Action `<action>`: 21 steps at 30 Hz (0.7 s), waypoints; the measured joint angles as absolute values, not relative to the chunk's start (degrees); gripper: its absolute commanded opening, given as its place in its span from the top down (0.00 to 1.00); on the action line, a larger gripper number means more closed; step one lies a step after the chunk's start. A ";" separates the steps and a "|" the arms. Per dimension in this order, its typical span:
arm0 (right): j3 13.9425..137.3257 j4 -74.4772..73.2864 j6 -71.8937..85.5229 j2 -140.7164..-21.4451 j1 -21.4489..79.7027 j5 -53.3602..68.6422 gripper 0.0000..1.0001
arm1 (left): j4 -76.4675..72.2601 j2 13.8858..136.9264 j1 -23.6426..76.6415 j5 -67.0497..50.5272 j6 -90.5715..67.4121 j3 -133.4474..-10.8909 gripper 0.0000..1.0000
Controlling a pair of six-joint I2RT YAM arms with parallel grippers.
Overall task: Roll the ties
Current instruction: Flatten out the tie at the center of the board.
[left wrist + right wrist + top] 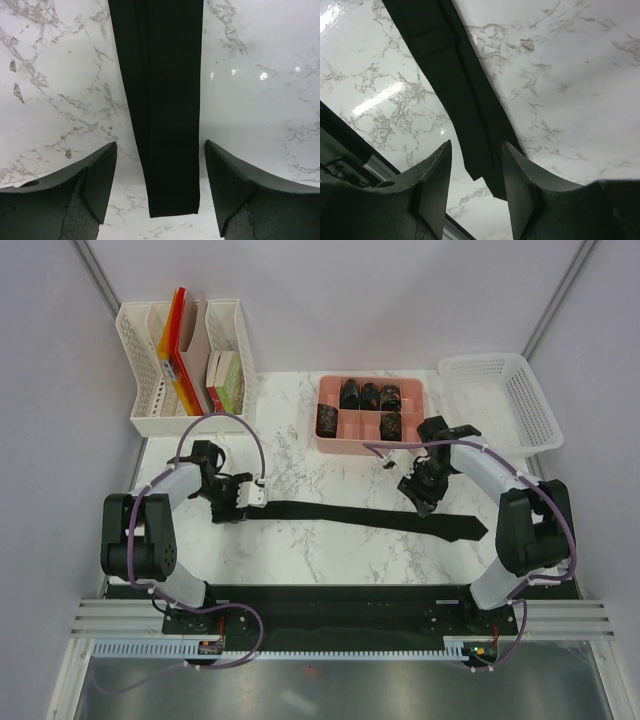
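Observation:
One blackish tie (pixel 370 516) lies flat and unrolled across the marble table, narrow end at the left and wide pointed end at the right. My left gripper (pixel 246 496) is open at the narrow end. In the left wrist view the tie's square end (pixel 167 150) lies between the open fingers of that gripper (pixel 160 144) without touching them. My right gripper (pixel 424 494) is open over the wide part. In the right wrist view the tie's pointed end (pixel 470 120) lies below that gripper (pixel 476 144). Several rolled ties (pixel 370 396) sit in the pink tray (pixel 352 445).
A white file rack (pixel 150 390) with folders stands at the back left. An empty white basket (pixel 530 430) stands at the back right, beside the pink tray. The table's front edge and a dark rail (pixel 340 145) run close in front of the tie.

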State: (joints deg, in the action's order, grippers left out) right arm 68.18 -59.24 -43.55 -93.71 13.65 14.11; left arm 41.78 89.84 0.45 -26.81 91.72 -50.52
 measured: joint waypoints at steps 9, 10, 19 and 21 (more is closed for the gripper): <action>66.43 -53.52 -42.04 -97.65 16.27 15.64 0.31 | 42.04 95.11 0.43 -23.75 93.12 -55.81 0.60; 66.43 -53.19 -42.54 -97.62 16.34 15.68 0.31 | 42.15 95.11 0.43 -23.57 93.12 -55.81 0.60; 62.24 -49.65 -50.37 -98.76 16.78 14.57 0.49 | 43.51 94.96 -0.62 -22.85 93.12 -55.83 0.70; 61.21 -49.54 -51.48 -99.66 17.28 14.24 0.54 | 44.95 94.83 -1.91 -22.81 93.14 -55.94 0.72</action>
